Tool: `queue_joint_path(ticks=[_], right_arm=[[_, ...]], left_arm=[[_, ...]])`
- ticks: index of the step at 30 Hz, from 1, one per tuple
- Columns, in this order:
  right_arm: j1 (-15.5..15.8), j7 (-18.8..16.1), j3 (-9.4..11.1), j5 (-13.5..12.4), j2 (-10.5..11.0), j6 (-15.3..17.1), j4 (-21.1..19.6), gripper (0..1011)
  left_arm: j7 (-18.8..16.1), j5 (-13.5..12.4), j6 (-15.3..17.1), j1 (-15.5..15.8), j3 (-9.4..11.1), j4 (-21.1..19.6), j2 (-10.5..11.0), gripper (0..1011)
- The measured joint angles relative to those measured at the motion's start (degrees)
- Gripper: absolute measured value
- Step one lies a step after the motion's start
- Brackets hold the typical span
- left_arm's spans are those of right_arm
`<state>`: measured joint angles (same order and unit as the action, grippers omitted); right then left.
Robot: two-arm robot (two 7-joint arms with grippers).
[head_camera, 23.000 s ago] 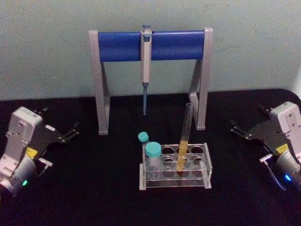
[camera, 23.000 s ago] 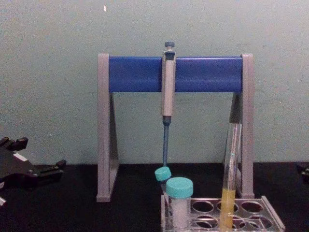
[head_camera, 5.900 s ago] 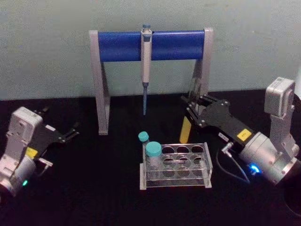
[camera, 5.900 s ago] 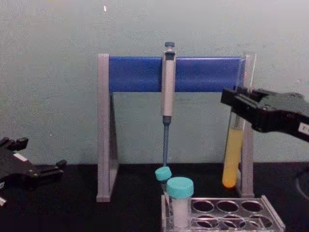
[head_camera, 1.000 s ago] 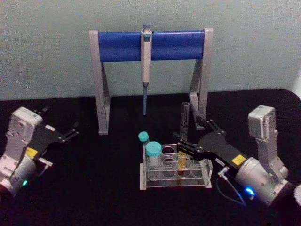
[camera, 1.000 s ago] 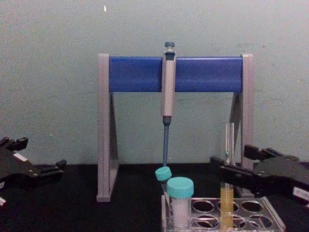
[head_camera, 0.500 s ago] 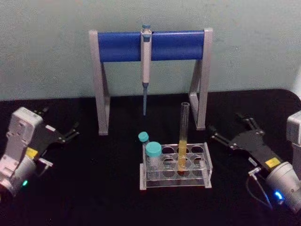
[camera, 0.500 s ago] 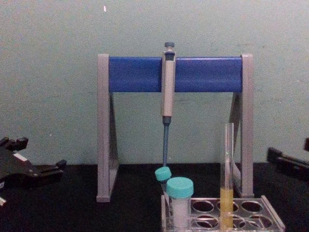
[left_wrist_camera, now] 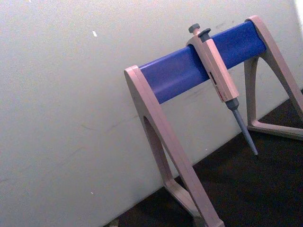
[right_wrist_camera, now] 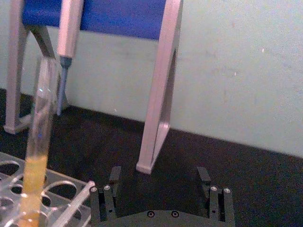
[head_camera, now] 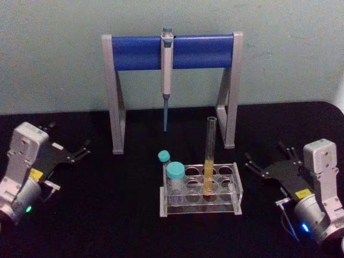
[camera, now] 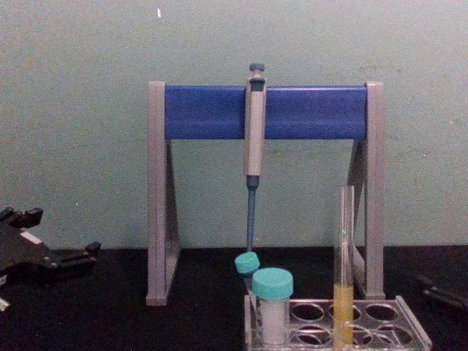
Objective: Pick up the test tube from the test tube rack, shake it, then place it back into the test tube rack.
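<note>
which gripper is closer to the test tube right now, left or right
Right. The right gripper is open above the table just right of the test tube rack, which holds the test tube. The left gripper is parked open, far left.

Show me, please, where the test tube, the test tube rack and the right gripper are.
test tube (head_camera: 209, 156): head view, on its clear glass middle.
test tube rack (head_camera: 200, 210): head view, on its front wall.
right gripper (head_camera: 264, 157): head view, midway between its open fingertips.
</note>
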<state>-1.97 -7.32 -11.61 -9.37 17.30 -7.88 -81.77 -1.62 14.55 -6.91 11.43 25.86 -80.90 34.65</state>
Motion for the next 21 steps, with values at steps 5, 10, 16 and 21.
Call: queue_joint_path(ticks=[5,10,16,21], right_arm=[[-0.7,0.1,0.2,0.7,-1.1,0.5,2.4,1000],[-1.1,-0.7,0.5,0.9,-1.9,1.0,4.0,1000],[-1.1,-0.9,0.6,0.9,-1.9,1.1,4.1,1000],[-1.1,-0.9,0.5,0.9,-1.9,1.1,3.9,1000]], left_arm=[[0.0,0.0,0.0,0.0,0.0,0.0,0.0,1010],[0.0,0.0,0.0,0.0,0.0,0.0,0.0,1009],[0.0,0.0,0.0,0.0,0.0,0.0,0.0,1010],[0.0,0.0,0.0,0.0,0.0,0.0,0.0,1010]])
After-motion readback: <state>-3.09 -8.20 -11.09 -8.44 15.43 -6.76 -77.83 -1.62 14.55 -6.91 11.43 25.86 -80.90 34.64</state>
